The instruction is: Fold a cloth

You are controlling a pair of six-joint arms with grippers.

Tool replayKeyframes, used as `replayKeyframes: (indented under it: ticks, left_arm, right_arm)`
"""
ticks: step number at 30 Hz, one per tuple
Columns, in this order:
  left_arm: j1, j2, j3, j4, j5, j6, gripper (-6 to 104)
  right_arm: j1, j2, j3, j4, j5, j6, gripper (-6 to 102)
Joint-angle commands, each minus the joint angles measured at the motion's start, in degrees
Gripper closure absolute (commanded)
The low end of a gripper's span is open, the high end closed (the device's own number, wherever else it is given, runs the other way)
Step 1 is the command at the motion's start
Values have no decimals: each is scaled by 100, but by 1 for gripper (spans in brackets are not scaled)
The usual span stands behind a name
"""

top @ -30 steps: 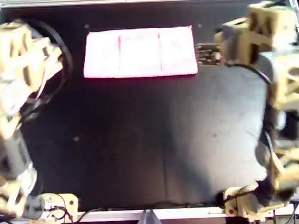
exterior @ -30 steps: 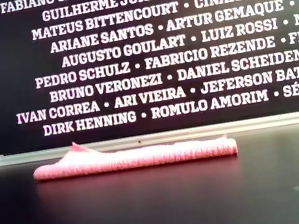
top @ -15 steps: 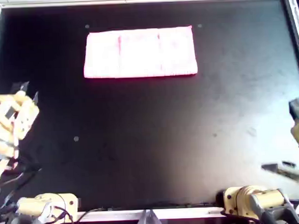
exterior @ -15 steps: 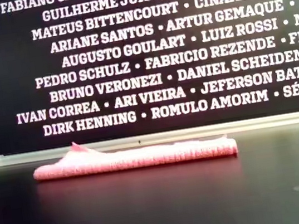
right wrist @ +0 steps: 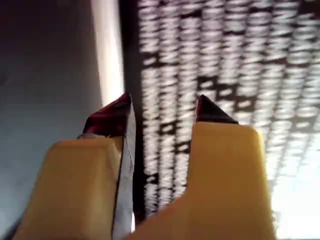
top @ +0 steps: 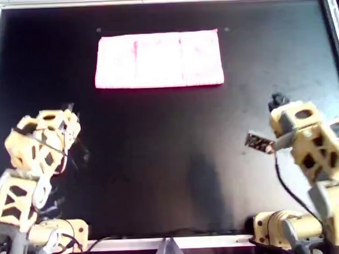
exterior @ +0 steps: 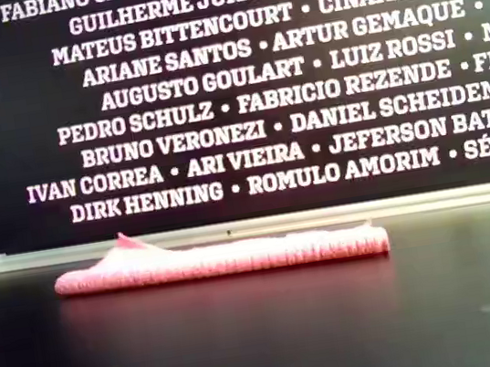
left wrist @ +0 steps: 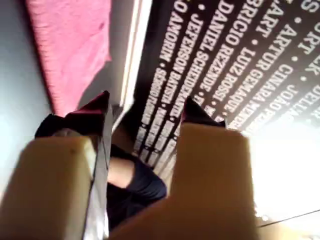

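Both arms have swung in over the worktop (top: 176,160) since half a second ago. Left gripper (left wrist: 145,107) and right gripper (right wrist: 162,107) hold empty, parted jaws, well apart from the folded cloth (top: 159,59).

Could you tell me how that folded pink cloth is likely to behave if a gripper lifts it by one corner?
The pink cloth would probably droop and unfold, since it looks thin and lies in soft layers with one corner curling up in the exterior view. It seems light for its size, lying nearly flat. Pushed, it would likely bunch rather than slide whole across the black table.
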Motion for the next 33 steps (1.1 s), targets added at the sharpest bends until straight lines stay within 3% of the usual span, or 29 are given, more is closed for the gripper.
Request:
replayKeyframes:
  ticks: [1, 4, 7, 13, 19, 23, 25, 31, 33]
  left_arm:
    - [123, 694, 492, -220, 0, 229, 48]
    - [123, 1450, 1055, -237, 0, 738, 48]
    - [123, 2285, 1714, -334, 0, 1213, 48]
    - [132, 2452, 2487, -721, 0, 1222, 48]
    - [132, 2452, 2971, -984, 0, 1213, 48]
    - [132, 2452, 2997, -967, -9, 1204, 48]
    - [132, 2452, 2997, -958, -9, 1204, 48]
    - [105, 2443, 2997, -932, 9, 1222, 48]
    - [97, 2443, 2997, -923, 9, 1222, 48]
  right_arm:
    - [-18, 905, 1116, -756, -18, -167, 44]
    - [-18, 1661, 2039, -1160, -18, -387, 44]
    - [-18, 2259, 2742, -1415, -18, -431, 44]
    - [-44, 2188, 3656, -2127, -9, -352, 44]
    - [-606, 2188, 4465, -2883, -18, -343, 44]
    - [-791, 2171, 4518, -2900, -26, -334, 45]
    - [-729, 2171, 4518, -2900, -114, -422, 45]
    - [-703, 2180, 4518, -2900, -114, -352, 45]
    - [-686, 2136, 4518, -2900, -132, -422, 45]
